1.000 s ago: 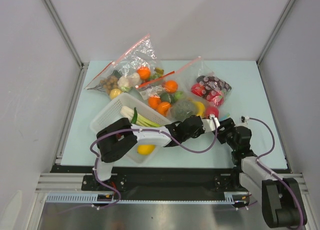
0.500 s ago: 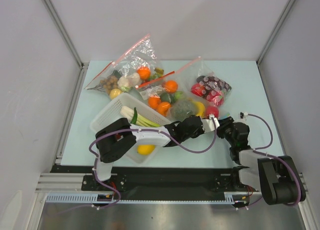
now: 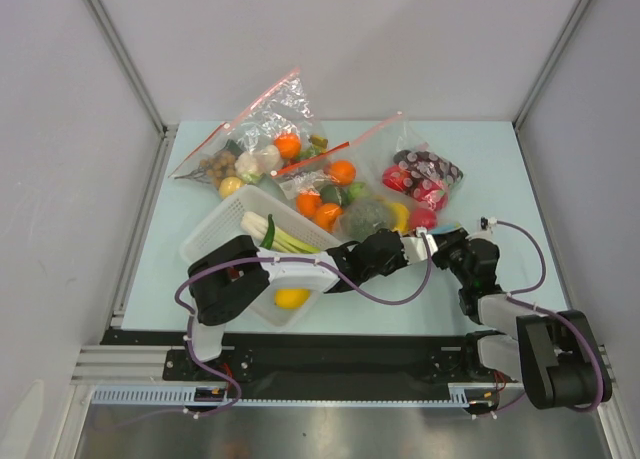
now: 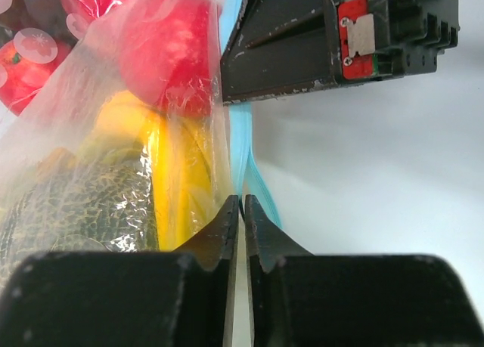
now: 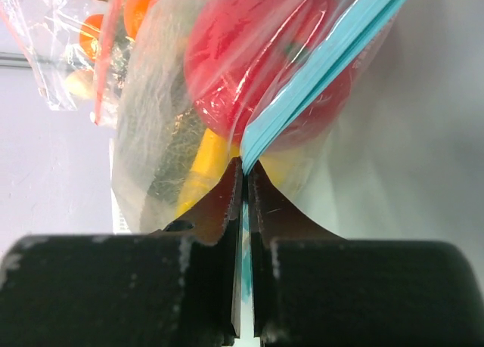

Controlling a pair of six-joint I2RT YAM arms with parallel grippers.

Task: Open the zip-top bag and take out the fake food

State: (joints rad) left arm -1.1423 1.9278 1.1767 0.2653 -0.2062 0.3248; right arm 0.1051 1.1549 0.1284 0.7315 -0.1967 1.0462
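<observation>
The zip-top bag (image 3: 375, 217) lies at mid table, its light blue zip strip (image 5: 325, 60) toward both grippers. Through the clear plastic I see a netted melon (image 3: 368, 217), a yellow banana (image 3: 401, 215) and a red round fruit (image 3: 424, 219). My left gripper (image 3: 424, 243) reaches across from the left, its jaws pinched on the strip's edge (image 4: 240, 147). My right gripper (image 3: 447, 245) meets it from the right, shut on the same strip, blue showing between its jaws (image 5: 246, 165). In the left wrist view the right gripper (image 4: 333, 37) hangs close above the strip.
A white basket (image 3: 215, 234) at the near left holds green onions (image 3: 285, 239) and a yellow fruit (image 3: 292, 298); my left arm lies across it. Two red-strip bags (image 3: 255, 144) (image 3: 335, 179) and a bag of red patterned pieces (image 3: 425, 174) crowd behind.
My right gripper has come in a little toward the bag and closed from wide open onto the blue strip. The left arm has stayed put with its jaws pinched.
</observation>
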